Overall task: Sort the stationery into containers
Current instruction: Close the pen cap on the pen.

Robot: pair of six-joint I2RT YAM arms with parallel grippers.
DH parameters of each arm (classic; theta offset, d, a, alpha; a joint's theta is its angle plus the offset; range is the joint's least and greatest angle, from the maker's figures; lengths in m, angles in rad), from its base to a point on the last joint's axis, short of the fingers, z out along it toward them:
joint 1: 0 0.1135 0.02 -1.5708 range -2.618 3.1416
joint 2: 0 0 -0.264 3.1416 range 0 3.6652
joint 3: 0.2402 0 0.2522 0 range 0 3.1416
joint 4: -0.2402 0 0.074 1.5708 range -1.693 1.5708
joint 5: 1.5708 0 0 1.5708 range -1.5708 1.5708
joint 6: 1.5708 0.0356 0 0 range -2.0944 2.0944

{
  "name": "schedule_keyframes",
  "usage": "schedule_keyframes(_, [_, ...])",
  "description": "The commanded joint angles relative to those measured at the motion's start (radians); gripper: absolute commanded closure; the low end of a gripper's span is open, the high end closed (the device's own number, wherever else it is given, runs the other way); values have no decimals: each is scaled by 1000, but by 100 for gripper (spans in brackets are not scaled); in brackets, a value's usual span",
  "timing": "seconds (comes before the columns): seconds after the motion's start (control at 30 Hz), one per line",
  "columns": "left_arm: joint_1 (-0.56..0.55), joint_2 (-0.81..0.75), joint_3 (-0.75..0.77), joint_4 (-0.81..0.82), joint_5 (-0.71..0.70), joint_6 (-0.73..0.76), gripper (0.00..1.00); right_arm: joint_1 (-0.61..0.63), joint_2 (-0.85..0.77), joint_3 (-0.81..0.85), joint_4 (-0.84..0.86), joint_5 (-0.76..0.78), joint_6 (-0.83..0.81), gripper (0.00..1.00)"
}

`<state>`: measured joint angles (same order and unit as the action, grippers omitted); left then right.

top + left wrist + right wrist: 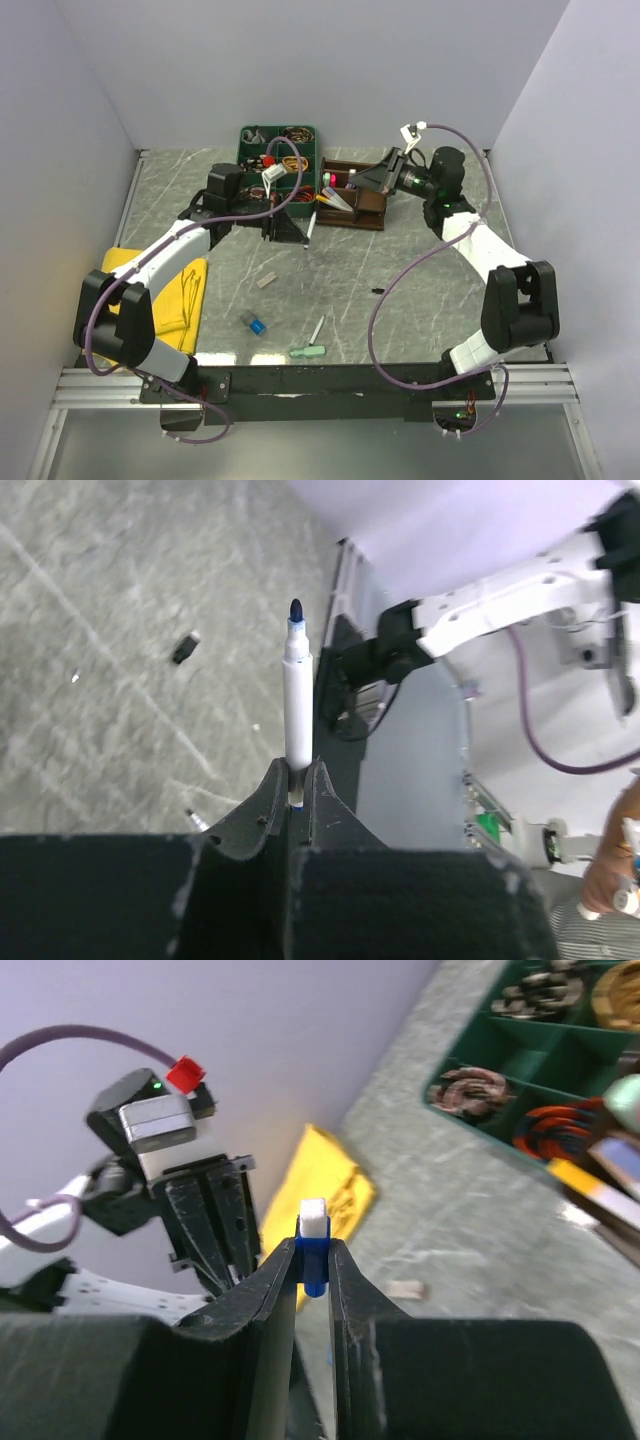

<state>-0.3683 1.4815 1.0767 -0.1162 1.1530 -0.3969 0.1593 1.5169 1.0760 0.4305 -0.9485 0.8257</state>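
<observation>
The counter [340, 275] is grey, marbled with pale veins. The cloth [190, 290] is yellow, the tray [241, 150] dark green, the organiser [365, 222] dark brown. The marker [297, 700] is white with a dark blue tip, the small piece [313, 1245] blue and white, the fingers [250, 815] black.

My left arm [165, 255] reaches far and to the right, elbow low, jaws pinched tight on a white marker [297, 710]; my right arm [475, 240] folds leftward at the far side, jaws narrowly parted, clamping a small blue-and-white piece [313, 1245].
</observation>
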Motion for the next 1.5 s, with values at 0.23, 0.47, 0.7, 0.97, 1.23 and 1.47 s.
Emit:
schedule_keyframes(0.23, [14,-6,-9,286,142,-226,99,111,34,74,228,19,155,100])
schedule_keyframes(0.47, [14,2,-6,320,136,-255,99,154,37,78,211,34,158,100])
schedule_keyframes(0.7, [14,8,-6,343,123,-273,99,194,42,84,211,50,162,100])
schedule_keyframes(0.97, [14,14,-4,365,113,-283,99,209,49,104,195,51,159,100])
schedule_keyframes(1.23, [15,22,-6,389,105,-298,99,223,54,110,185,51,148,100])
schedule_keyframes(1.47, [20,31,3,400,99,-304,99,233,58,111,183,48,142,100])
